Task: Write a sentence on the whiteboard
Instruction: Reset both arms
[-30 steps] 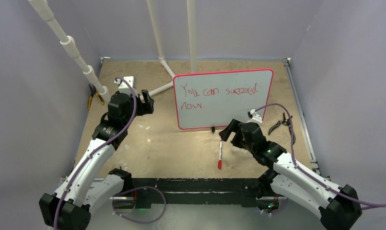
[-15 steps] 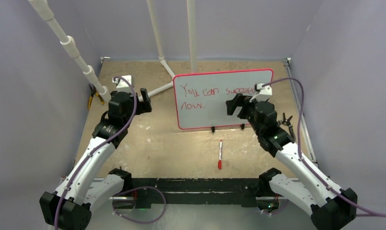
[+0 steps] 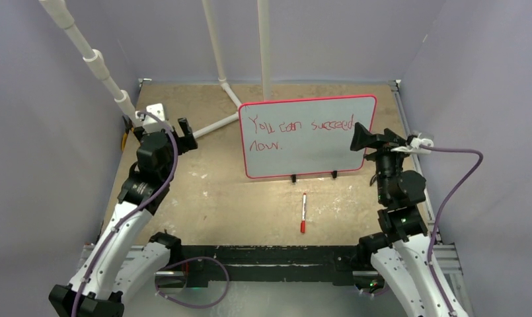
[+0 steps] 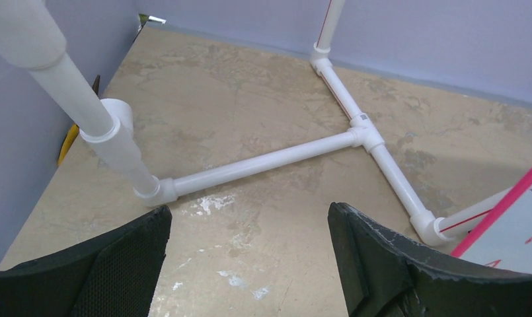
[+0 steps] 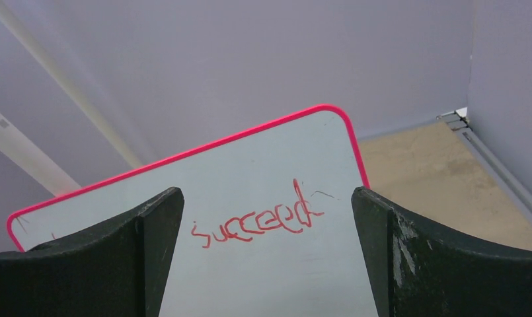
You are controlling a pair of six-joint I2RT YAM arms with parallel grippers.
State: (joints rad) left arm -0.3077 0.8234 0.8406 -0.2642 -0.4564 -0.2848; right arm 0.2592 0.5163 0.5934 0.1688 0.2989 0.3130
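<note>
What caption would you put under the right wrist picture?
Open right tool looks at the whiteboard, where the sentence shows "succeed".

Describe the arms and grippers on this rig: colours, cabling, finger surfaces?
The left arm and right arm match: white link shells, black joints. A purple cable runs up each to a small white wrist camera. The left gripper and right gripper have broad black fingers, mesh-textured inside, edges scuffed.
</note>
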